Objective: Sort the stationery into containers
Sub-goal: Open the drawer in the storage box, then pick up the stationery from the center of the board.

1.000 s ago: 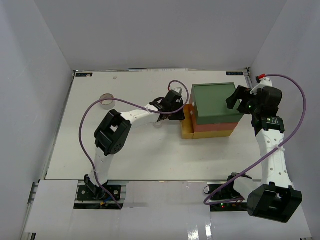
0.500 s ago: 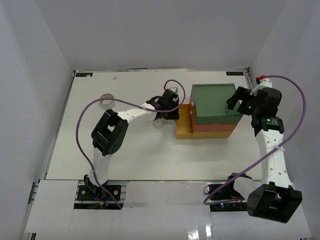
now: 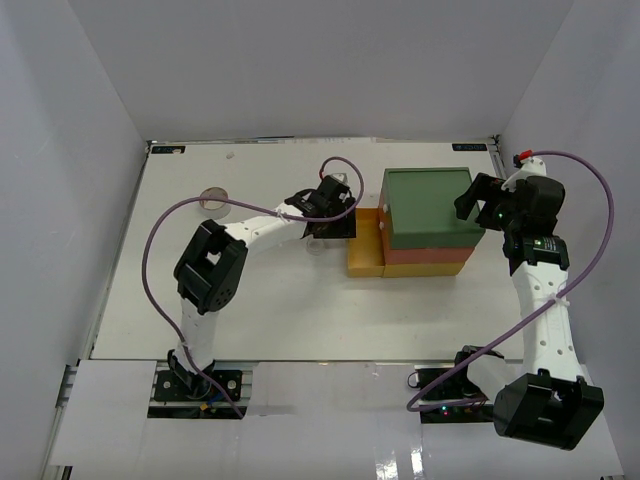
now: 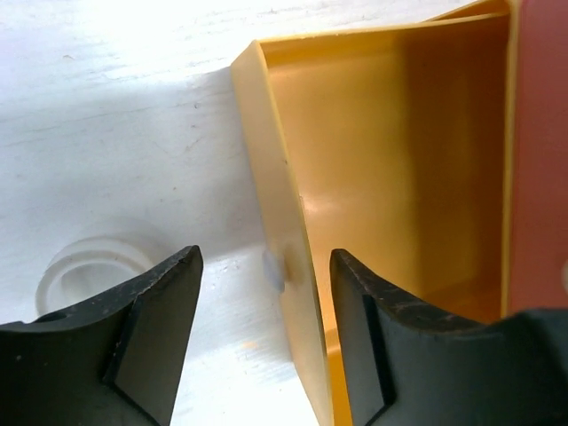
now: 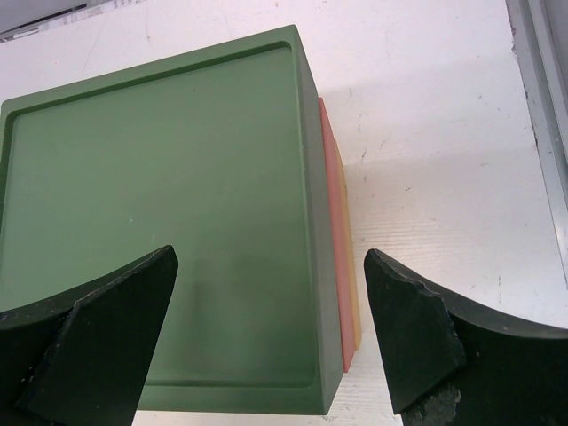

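Both hands released: left hand [image 4: 264, 256] straddles the yellow drawer [image 4: 390, 160] wall, right hand [image 5: 271, 256] spread over the green top [image 5: 160, 222]

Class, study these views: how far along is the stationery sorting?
Done: the yellow drawer stands pulled out, empty where visible. In hand: the left gripper straddles its front wall, jaws open; the right gripper hovers open over the green top. Left: the white tape roll and grey roll lie on the table, unsorted.
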{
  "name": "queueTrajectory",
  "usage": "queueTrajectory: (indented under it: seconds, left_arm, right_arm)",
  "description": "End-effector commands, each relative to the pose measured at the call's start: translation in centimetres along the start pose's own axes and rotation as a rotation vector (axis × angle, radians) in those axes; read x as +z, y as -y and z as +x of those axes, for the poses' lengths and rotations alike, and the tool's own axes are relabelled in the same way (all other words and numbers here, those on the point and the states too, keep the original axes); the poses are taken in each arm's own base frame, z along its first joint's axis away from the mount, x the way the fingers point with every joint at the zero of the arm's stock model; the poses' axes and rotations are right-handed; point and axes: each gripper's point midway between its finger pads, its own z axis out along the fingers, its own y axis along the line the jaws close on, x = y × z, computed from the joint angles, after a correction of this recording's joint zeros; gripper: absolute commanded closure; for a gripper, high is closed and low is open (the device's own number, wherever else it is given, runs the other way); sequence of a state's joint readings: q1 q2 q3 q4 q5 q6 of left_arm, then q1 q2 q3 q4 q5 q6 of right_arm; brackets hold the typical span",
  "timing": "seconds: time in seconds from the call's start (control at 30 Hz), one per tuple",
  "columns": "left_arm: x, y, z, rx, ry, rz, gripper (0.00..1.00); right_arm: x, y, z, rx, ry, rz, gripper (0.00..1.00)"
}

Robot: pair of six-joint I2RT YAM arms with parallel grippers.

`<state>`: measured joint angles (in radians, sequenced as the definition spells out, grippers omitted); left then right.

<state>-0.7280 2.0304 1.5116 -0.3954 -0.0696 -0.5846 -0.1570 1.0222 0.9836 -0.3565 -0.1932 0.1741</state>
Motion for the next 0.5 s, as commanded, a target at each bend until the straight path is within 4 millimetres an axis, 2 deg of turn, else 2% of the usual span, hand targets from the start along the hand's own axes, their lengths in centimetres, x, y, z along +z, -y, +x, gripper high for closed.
queueTrajectory:
  seconds: [0.0, 0.1, 0.2, 0.23, 0.33, 0.43, 0.47]
  left_arm:
    - [-5.3, 1.3, -4.8, -0.011, 0.127, 0.050, 0.27]
    - [-7.0, 0.7, -6.1, -0.020, 0.161, 0.053, 0.27]
    - [-8.0, -0.9, -6.1, -0.026, 0.164, 0.038, 0.27]
    - [-7.8, -1.9, -5.2, -0.027, 0.145, 0.018, 0.27]
    - [-7.8, -4.2, -4.5, -0.035, 0.134, -0.023, 0.30]
    - [-6.5, -6.7, -2.3, -0.030, 0.070, -0.061, 0.32]
    - [-6.2, -6.9, -2.0, -0.028, 0.056, -0.061, 0.32]
  right_arm:
    - [-0.6, -0.4, -1.4, -0.027, 0.056, -0.011, 0.08]
    - [-0.9, -0.6, -1.5, -0.031, 0.064, -0.019, 0.08]
    - [-1.1, -0.8, -1.5, -0.035, 0.070, -0.026, 0.08]
    - [-1.1, -0.9, -1.5, -0.038, 0.071, -0.029, 0.08]
    - [-1.3, -1.0, -1.4, -0.039, 0.073, -0.034, 0.08]
    - [-1.4, -1.1, -1.4, -0.041, 0.078, -0.036, 0.08]
    - [-1.5, -1.2, -1.3, -0.041, 0.076, -0.039, 0.08]
